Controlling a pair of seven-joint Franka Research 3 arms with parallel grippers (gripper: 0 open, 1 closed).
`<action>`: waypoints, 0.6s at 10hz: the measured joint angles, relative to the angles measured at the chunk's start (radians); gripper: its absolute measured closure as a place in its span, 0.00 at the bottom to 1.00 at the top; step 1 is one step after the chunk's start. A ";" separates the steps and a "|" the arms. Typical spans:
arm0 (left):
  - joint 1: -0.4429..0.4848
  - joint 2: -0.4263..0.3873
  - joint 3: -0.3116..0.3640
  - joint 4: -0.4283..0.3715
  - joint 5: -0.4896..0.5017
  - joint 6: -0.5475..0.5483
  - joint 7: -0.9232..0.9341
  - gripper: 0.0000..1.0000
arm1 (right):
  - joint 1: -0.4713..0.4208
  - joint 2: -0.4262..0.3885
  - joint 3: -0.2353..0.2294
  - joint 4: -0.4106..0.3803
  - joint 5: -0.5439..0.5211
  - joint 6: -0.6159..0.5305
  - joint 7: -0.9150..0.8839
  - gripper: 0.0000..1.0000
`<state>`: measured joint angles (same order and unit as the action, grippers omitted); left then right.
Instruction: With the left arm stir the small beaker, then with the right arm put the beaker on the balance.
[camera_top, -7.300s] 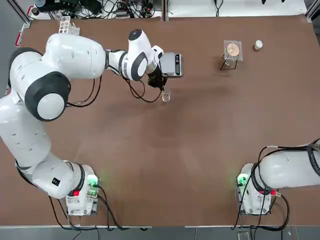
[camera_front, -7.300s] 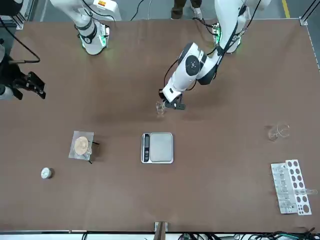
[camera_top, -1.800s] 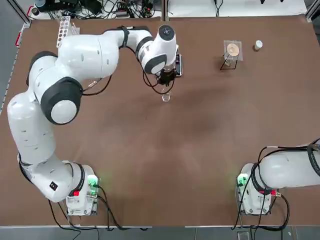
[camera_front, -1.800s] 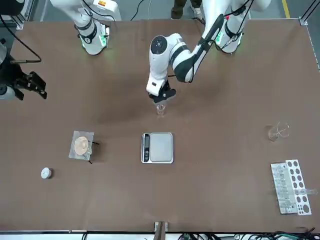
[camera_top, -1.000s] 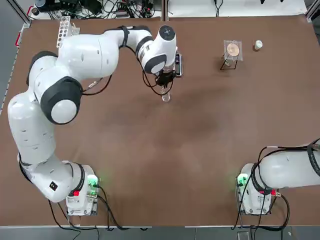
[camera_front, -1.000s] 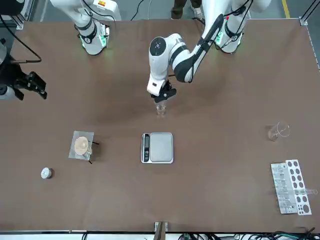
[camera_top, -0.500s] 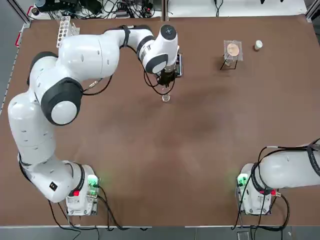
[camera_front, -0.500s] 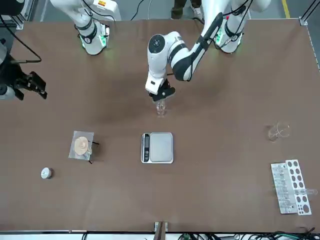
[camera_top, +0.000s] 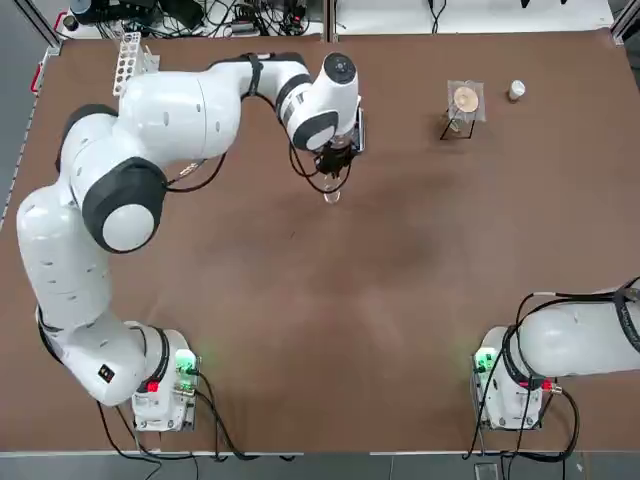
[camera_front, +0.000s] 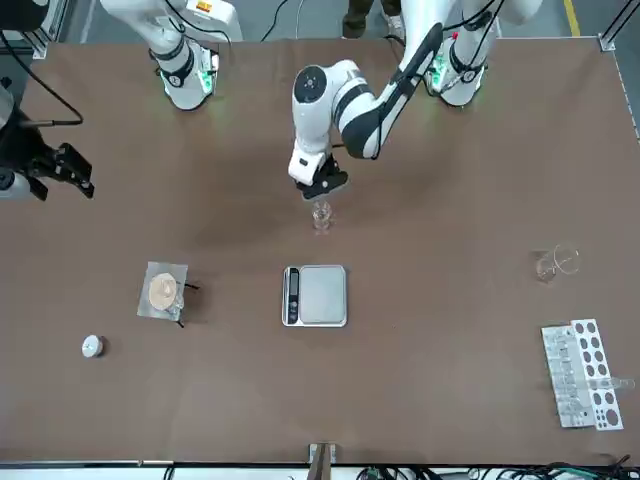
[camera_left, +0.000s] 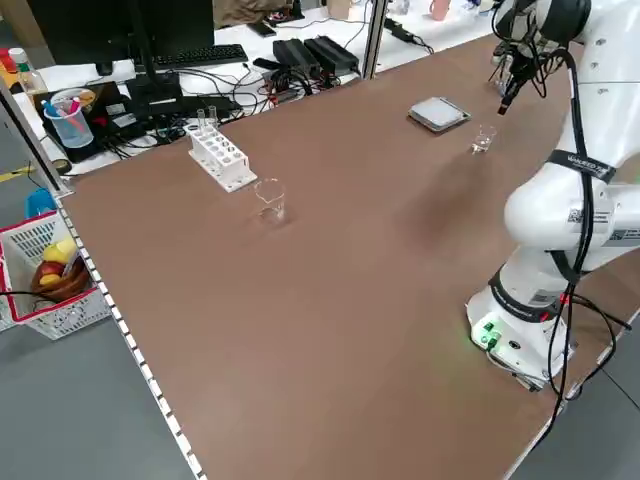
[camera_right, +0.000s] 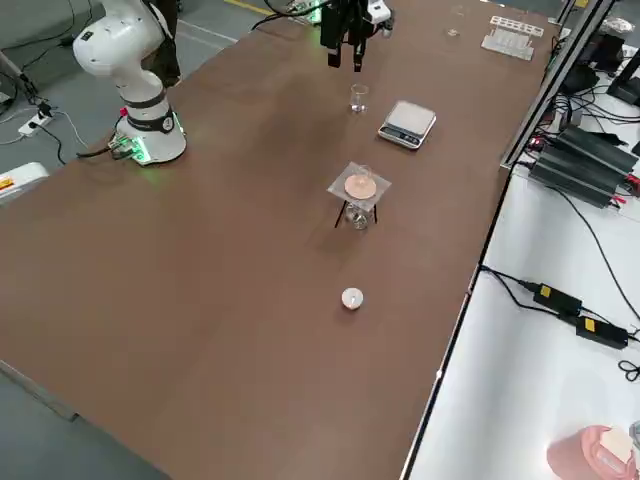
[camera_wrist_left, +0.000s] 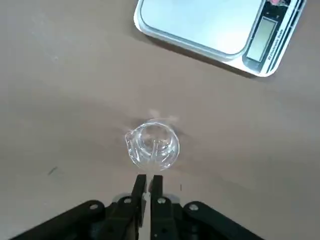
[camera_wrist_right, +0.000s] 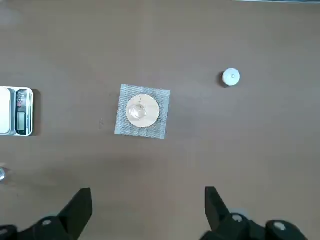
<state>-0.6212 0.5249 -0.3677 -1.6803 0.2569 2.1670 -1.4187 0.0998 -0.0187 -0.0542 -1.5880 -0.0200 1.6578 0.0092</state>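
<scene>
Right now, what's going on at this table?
The left arm's pincer, fingers shut, hangs just above the tiny clear glass beaker, which stands on the brown table a little short of the flat silver-grey digital scale. No stirring rod can be made out between its fingers. The scale's pan is bare, so the beaker has not been moved there yet. The right arm's pincer is open and parked near the table's edge, holding nothing.

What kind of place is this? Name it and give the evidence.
Most likely a chemistry-lab test bench: a digital balance, a small glass beaker and a test-tube rack stand on a brown table shared by two robot arms.
</scene>
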 joint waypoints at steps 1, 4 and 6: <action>0.003 0.000 0.001 0.000 0.000 -0.011 0.000 0.93 | 0.000 0.000 0.000 0.000 0.000 0.000 0.000 0.00; 0.009 0.000 0.005 0.012 0.000 -0.012 0.000 0.93 | 0.000 0.000 0.000 0.000 0.000 0.000 0.000 0.00; 0.011 0.001 0.006 0.024 0.000 -0.012 -0.002 0.93 | 0.000 0.000 0.000 0.000 0.000 0.000 0.000 0.00</action>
<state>-0.6100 0.5254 -0.3618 -1.6559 0.2569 2.1548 -1.4205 0.0998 -0.0187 -0.0542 -1.5880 -0.0200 1.6578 0.0092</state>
